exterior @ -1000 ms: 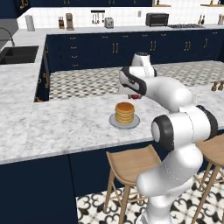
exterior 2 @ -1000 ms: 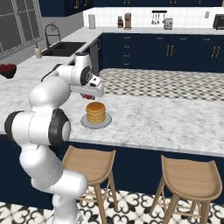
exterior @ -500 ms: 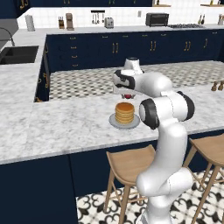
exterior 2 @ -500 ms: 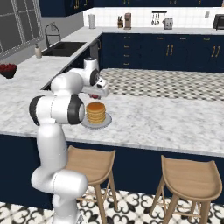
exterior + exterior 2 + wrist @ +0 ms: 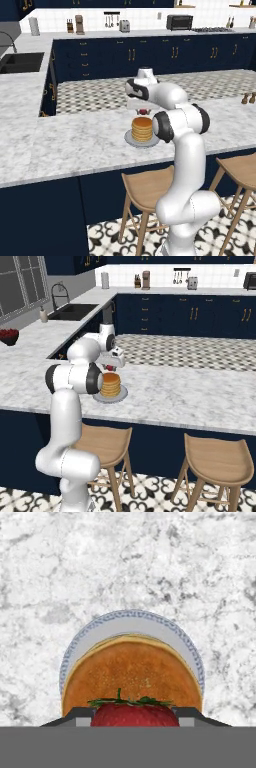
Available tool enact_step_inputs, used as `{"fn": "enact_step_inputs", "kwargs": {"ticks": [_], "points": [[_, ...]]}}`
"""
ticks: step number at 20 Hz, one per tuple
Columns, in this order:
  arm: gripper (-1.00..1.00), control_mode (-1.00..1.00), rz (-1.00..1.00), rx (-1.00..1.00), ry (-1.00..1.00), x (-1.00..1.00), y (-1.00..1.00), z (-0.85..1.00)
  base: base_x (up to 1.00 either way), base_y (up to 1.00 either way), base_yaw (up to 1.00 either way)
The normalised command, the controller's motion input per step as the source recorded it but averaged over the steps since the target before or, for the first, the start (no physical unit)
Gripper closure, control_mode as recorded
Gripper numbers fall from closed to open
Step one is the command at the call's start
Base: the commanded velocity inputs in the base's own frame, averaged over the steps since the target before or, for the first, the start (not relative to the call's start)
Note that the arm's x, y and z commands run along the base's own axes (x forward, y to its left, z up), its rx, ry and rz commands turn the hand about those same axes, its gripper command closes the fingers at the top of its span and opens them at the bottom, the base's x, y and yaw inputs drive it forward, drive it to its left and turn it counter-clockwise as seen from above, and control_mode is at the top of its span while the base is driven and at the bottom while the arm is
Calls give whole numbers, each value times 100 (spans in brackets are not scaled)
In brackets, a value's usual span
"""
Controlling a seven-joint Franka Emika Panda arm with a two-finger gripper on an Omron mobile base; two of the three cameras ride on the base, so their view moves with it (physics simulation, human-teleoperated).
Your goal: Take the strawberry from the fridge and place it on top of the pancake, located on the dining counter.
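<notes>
The golden-brown pancake (image 5: 142, 128) stack sits on a round grey plate (image 5: 131, 141) on the marble dining counter (image 5: 75, 145). My gripper (image 5: 143, 111) hangs just above the stack's far edge, shut on the small red strawberry (image 5: 144, 111). From the right base view the gripper (image 5: 109, 366) and the strawberry (image 5: 109, 367) sit over the pancake (image 5: 110, 384). In the hand view the strawberry (image 5: 134, 715) with its green leaves is held between my dark fingertips (image 5: 75, 715), directly over the pancake (image 5: 131, 672) and plate (image 5: 135, 622).
Wooden stools (image 5: 150, 186) stand under the counter's near edge. A sink (image 5: 20, 62) lies in the far-left counter, and small dark shakers (image 5: 245, 98) stand at the right. A dark bowl of red fruit (image 5: 9, 336) rests on the left counter.
The arm has swung in over the plate, bringing the gripper and strawberry closer above the pancake stack. The pancake and plate have not moved.
</notes>
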Motion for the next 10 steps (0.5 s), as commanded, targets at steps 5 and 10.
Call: {"fn": "enact_step_inputs", "kwargs": {"ticks": [5, 10], "points": [[100, -100, 0, 0, 8, -27, 0, 0, 0, 0, 0], [100, -100, 0, 0, 1, -45, 0, -12, 0, 0, 0]]}}
